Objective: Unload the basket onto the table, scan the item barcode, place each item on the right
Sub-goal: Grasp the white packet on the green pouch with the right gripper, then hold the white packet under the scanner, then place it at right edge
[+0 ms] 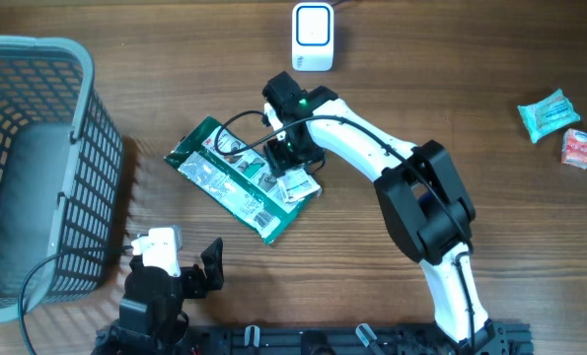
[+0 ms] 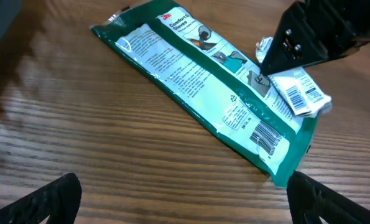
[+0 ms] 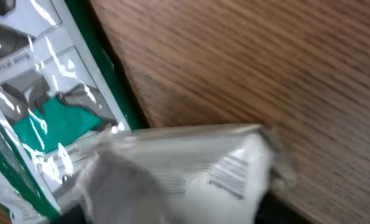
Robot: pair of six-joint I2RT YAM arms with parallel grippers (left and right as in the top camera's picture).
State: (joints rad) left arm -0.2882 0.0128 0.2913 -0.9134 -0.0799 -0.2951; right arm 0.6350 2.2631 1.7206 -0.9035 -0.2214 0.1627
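The small white-and-silver foil sachet [image 1: 295, 185] is lying barcode-up, resting partly on the right end of the long green-and-white plastic glove pack [image 1: 226, 176] and partly on the brown wooden table [image 1: 471, 79]. I am taking it to be the item for scanning, since my right claw [image 1: 291, 158] is pointing straight down at its upper edge, one fingertip touching the green pack just beside it. From my right wrist the sachet is showing only as a blur close under the camera and my fingertips are showing only as dark blurs at the bottom edge, so I cannot tell whether the claw is clamping it or merely standing around it. Coming from above is making sense, I judge, because the sachet is flat and thin and is offering only an edge or crinkled corner to pinch. The green pack beneath is lying slantwise with its own barcode near its lower right end, so I am needing to lift the sachet alone without dragging the pack along. The white box-shaped scanner [image 1: 313, 37] is standing at the far edge, near and just beyond my right arm, which is likely why this arm is doing the job. My left claw [image 1: 175, 261] is hanging released and empty at the near edge, jaws wide, well apart from the pack and just beside the grey plastic mesh basket [image 1: 101, 148], its camera looking across the pack
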